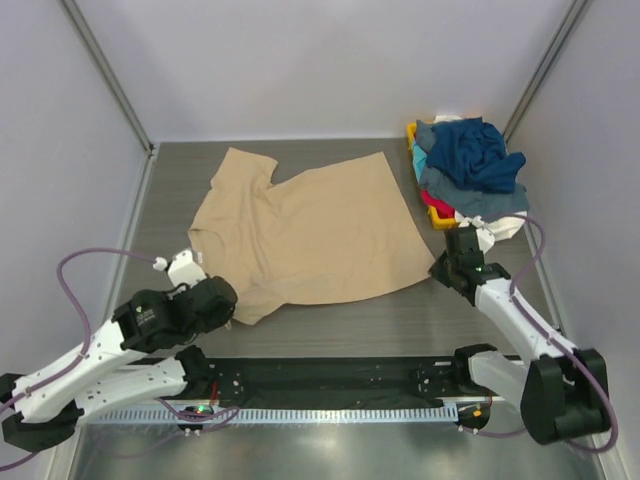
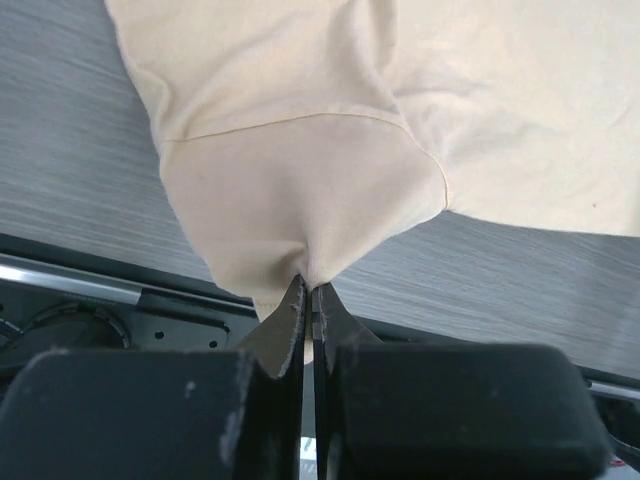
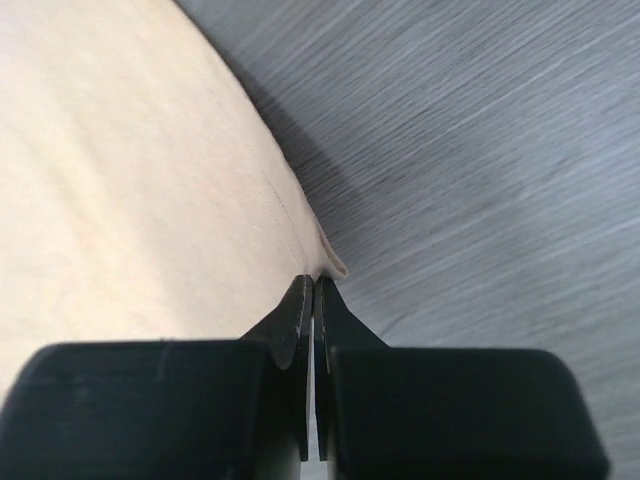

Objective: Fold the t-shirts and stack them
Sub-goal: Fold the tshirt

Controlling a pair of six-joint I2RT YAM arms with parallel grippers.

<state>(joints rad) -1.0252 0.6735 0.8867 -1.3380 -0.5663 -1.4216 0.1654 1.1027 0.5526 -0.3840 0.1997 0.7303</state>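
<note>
A tan t-shirt [image 1: 310, 235] lies spread flat on the grey table, one sleeve toward the back left. My left gripper [image 1: 232, 305] is shut on its near-left sleeve edge; the left wrist view shows the cloth [image 2: 300, 190] bunched into my gripper [image 2: 308, 288]. My right gripper [image 1: 440, 268] is shut on the shirt's near-right hem corner; the right wrist view shows the hem [image 3: 150, 200] pinched at my gripper [image 3: 314, 285]. A heap of other t-shirts [image 1: 470, 165], navy blue, grey-blue and white with red, teal and yellow bits, sits at the back right.
White walls [image 1: 320, 60] close the table at the back and sides, with metal posts in the back corners. A black rail [image 1: 330, 375] with the arm bases runs along the near edge. Bare grey table [image 1: 440, 320] shows around the shirt.
</note>
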